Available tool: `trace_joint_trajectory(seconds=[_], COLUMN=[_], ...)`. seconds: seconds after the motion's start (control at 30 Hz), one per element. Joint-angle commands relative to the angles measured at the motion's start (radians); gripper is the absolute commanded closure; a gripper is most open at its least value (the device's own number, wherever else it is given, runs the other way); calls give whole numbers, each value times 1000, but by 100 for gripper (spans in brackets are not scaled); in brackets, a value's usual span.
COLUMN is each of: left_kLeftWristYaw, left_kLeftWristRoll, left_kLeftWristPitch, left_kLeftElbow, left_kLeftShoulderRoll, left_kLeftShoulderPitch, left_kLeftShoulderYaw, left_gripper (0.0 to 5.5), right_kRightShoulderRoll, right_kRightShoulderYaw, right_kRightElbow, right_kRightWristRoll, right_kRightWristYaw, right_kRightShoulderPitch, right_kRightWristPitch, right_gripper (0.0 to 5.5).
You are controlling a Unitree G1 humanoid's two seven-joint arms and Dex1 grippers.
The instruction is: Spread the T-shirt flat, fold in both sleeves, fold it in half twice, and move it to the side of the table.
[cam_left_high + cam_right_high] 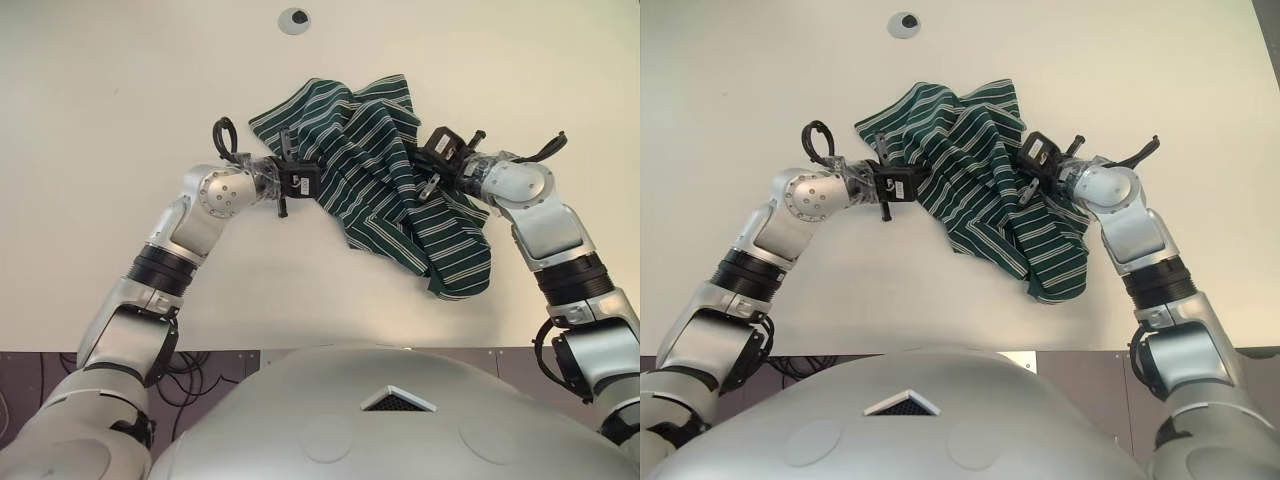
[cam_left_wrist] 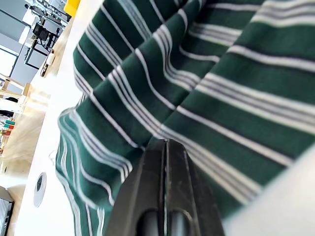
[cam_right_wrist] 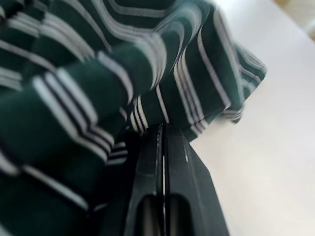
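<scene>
- T-shirt (image 1: pixel 380 190), green with pale stripes, lies bunched and creased toward the far middle of the bench (image 1: pixel 120 100), with one long fold trailing back toward the robot on its right side.
- Left tool (image 1: pixel 297 180) meets the cloth's left edge. In the left wrist view its fingers are pressed together with striped fabric at their tips, so it appears pinched on the T-shirt.
- Right tool (image 1: pixel 430 175) is in at the right edge, fingers likewise closed flat and half buried in folds, gripping cloth.
- Step in hand, as I judge it: the first one, spreading flat. No sleeve is folded in yet.
- Next move calls for drawing the two held edges apart and laying the cloth down smooth.
- Overlapped folds between the tools may resist and drag.
- Round port (image 1: pixel 294 20) sits in the bench beyond the T-shirt, well apart.
</scene>
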Motion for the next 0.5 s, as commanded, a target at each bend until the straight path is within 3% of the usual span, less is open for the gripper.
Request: trace_joint_trajectory(seconds=[0.03, 0.2, 0.5], left_kLeftWristYaw=[-14, -4, 46], left_kLeftWristRoll=[32, 21, 18], left_kLeftWristPitch=[3, -15, -90], left_kLeftElbow=[44, 108, 335], left_kLeftShoulderRoll=[87, 112, 58], left_kLeftShoulderPitch=[13, -59, -167], left_kLeftShoulderYaw=[24, 61, 66], left_gripper=[550, 550, 550], right_kRightShoulderRoll=[-28, -53, -64], right_kRightShoulderYaw=[-3, -38, -89], right_kRightElbow=[70, 96, 272], right_kRightWristRoll=[-68, -112, -263], right_kRightWristYaw=[10, 0, -195], right_kRightShoulderPitch=[21, 70, 47], right_kRightWristPitch=[-34, -86, -268], right_gripper=[549, 549, 549])
